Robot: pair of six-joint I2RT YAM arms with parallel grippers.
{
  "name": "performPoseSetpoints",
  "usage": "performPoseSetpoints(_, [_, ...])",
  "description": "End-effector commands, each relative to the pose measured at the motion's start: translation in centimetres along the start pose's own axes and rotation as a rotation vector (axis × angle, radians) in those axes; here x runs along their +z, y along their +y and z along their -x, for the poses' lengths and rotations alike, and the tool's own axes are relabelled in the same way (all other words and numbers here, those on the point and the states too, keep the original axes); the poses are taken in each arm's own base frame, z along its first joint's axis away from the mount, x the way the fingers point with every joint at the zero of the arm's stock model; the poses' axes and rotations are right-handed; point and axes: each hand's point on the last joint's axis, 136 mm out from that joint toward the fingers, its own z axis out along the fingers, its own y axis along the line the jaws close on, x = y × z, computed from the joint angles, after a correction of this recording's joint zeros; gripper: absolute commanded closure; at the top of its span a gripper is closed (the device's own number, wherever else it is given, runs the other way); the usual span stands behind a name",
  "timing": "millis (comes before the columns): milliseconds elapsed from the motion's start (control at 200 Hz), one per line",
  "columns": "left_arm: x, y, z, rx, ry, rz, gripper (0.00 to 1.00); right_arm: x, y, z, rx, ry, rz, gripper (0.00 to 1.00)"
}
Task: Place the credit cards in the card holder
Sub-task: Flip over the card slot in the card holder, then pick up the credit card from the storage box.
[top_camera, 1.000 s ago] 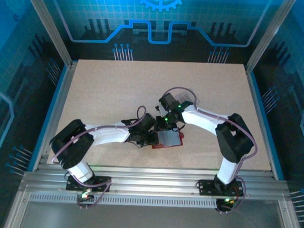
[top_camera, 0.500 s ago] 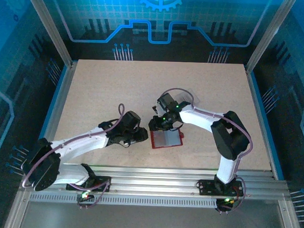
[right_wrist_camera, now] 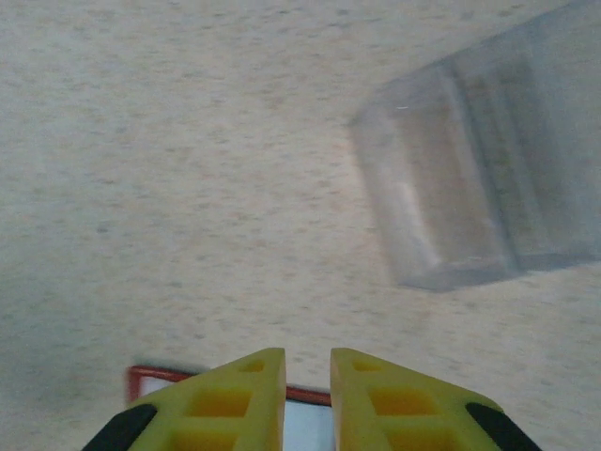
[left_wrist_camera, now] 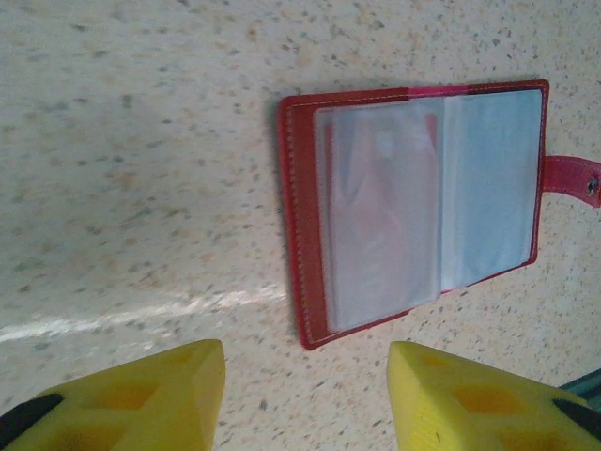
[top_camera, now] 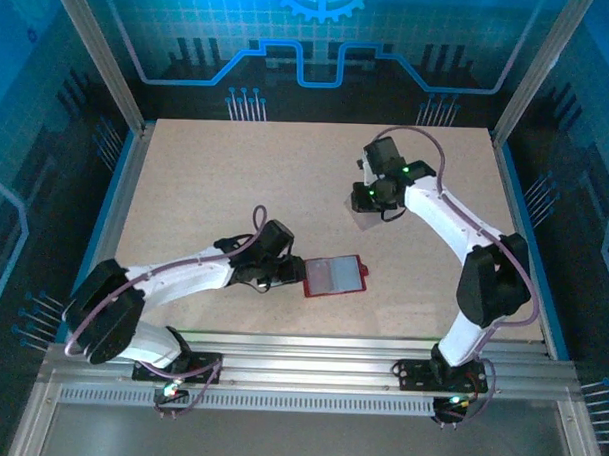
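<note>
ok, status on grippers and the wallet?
Left gripper open, empty, beside wallet. Wallet open, flat on table. Right gripper nearly shut, empty, near clear cards.

Right tool [top_camera: 368, 202] has lifted off the card holder [top_camera: 335, 276] and swung away toward the back of the worktop [top_camera: 206, 185], now above a clear plastic case [right_wrist_camera: 488, 197]; its yellow fingers [right_wrist_camera: 235, 399] stand close together. Left tool [left_wrist_camera: 305, 395] has pulled back to the holder's left edge, fingers apart, nothing between them. Holder now lies uncovered, open, clear pockets up.
</note>
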Motion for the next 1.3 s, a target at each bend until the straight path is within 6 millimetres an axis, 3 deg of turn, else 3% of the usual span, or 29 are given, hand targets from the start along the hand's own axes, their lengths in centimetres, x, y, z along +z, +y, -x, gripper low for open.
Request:
performPoseSetpoints(0, [0.6,-2.5,0.3,0.05,0.019,-0.062,0.5,0.9,-4.0,-1.8,-0.083,0.12,-0.162,0.74])
performPoseSetpoints(100, [1.4,-2.8,0.4,0.053,0.03,-0.062,0.5,1.7,-4.8,-1.6,-0.111,0.162,-0.183,0.67])
performPoseSetpoints(300, [2.4,-3.0,0.4,0.056,0.05,-0.064,0.51,2.6,-5.8,-0.5,-0.162,0.176,-0.25,0.68])
performPoseSetpoints(505, [2.9,-2.7,0.2,0.057,0.059,-0.061,0.51,3.6,-6.7,-0.7,-0.201,0.221,-0.292,0.67])
performPoseSetpoints(1021, [2.9,-2.4,0.3,0.046,0.052,-0.065,0.52,5.6,-6.8,0.2,-0.258,0.251,-0.34,0.72])
performPoseSetpoints(1291, [2.6,-2.2,0.5,0.042,0.051,-0.059,0.52,6.3,-6.7,-0.4,-0.259,0.278,-0.321,0.73])
